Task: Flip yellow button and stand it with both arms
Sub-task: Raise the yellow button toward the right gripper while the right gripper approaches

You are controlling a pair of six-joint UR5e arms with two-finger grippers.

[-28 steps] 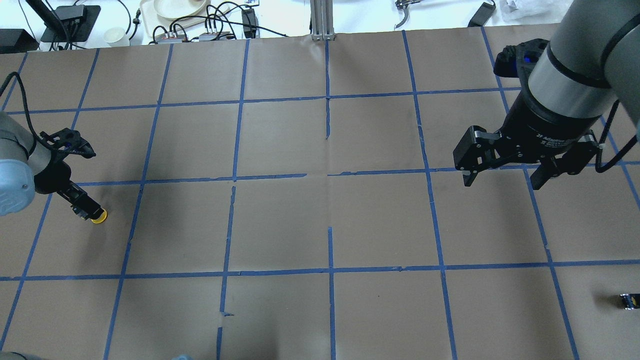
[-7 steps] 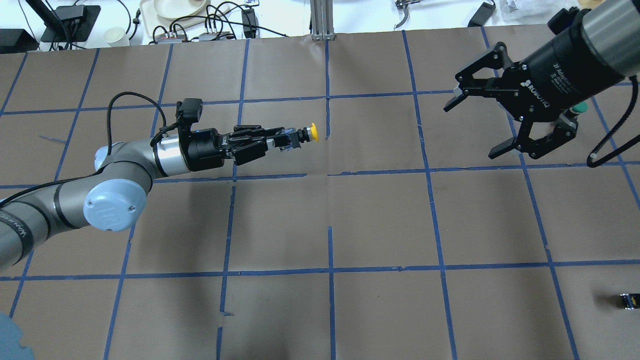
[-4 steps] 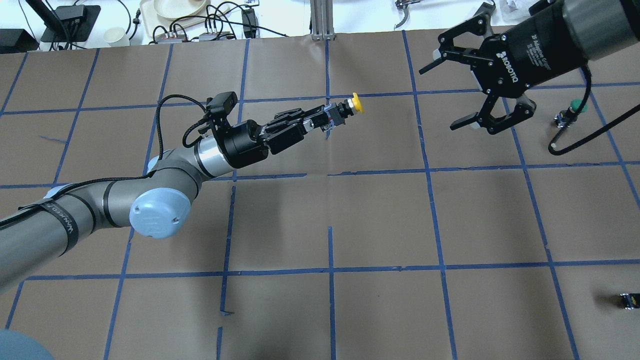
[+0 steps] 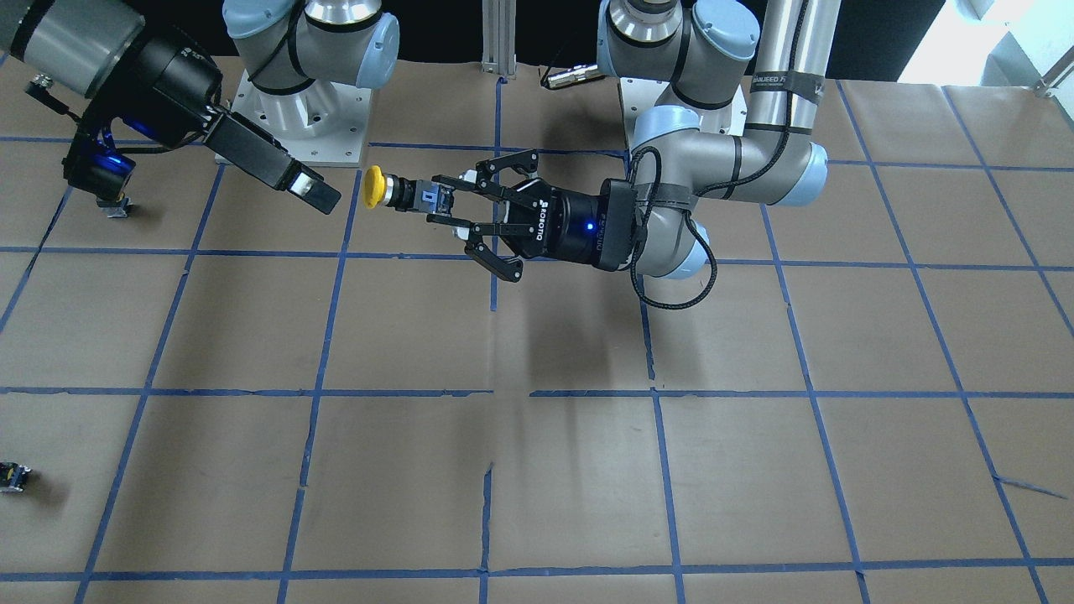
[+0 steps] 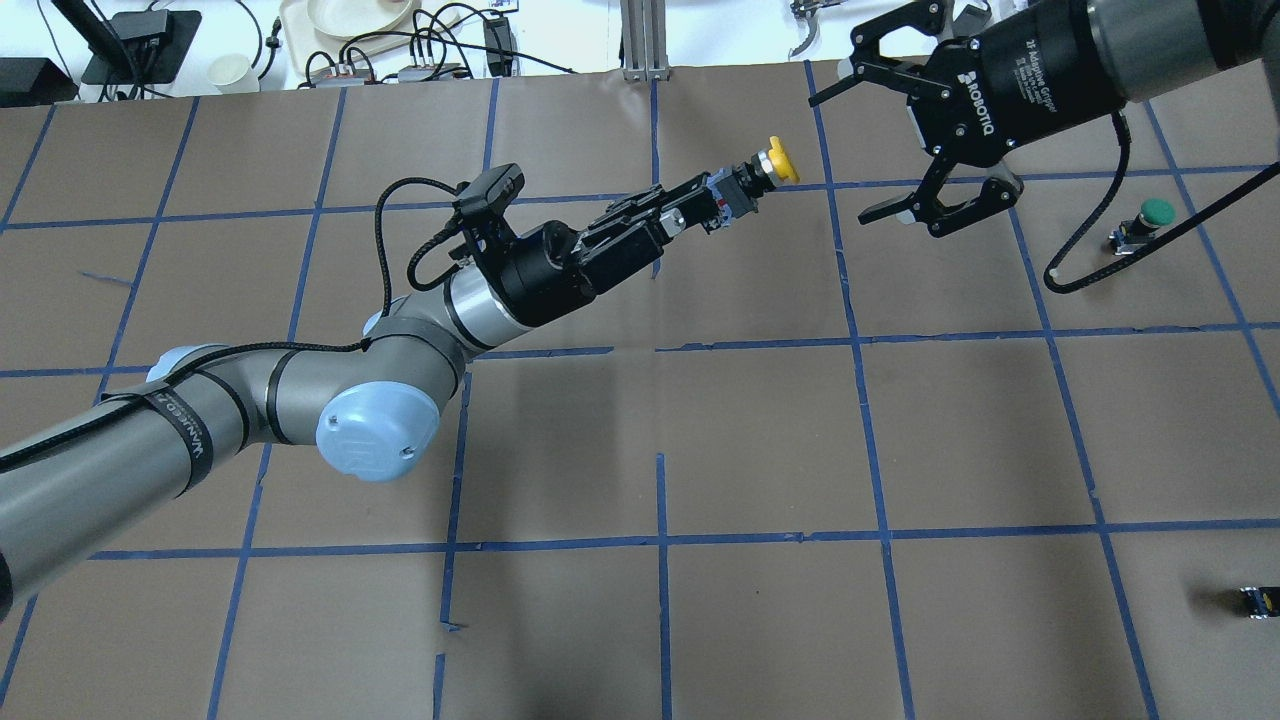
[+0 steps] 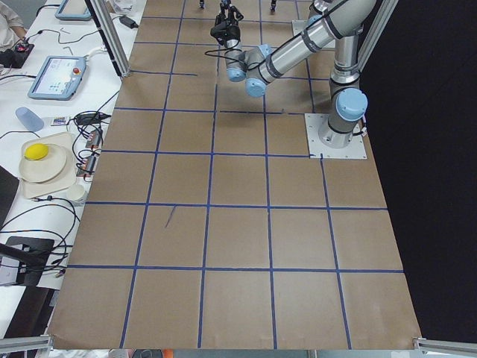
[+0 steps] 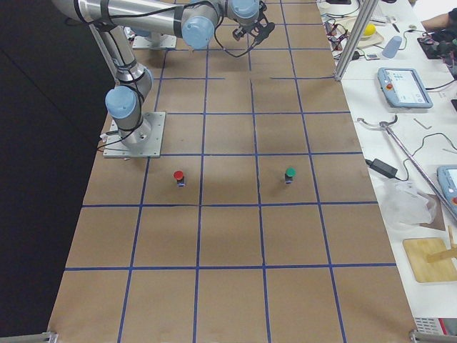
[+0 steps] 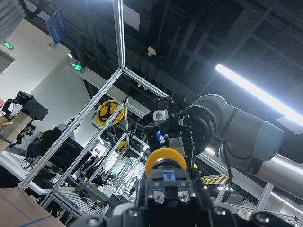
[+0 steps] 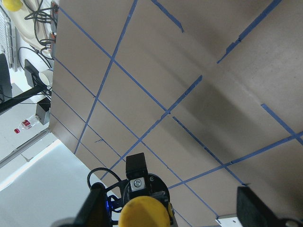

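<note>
Surface: brown paper table (image 5: pixel 760 440) with a blue tape grid; white bench with cables along its far edge.
Left gripper (image 5: pixel 700 208): narrow, clamped on the black-and-grey body of the yellow button (image 5: pixel 776 165) – held in the air, roughly level.
Yellow button: sticks out past the left gripper's tips, cap pointing away from it, toward the right gripper (image 5: pixel 840 158).
Right gripper: jaws wide, nothing between them; it faces the cap head-on – cap just in front of the opening, not touching.
Right wrist view: cap sits low and between its two fingers (image 9: pixel 97 208).
Green button (image 5: pixel 1150 215): upright on the table, behind the right gripper, well apart.
Red button (image 7: pixel 178 176): upright on the table; well away from both grippers.
</note>
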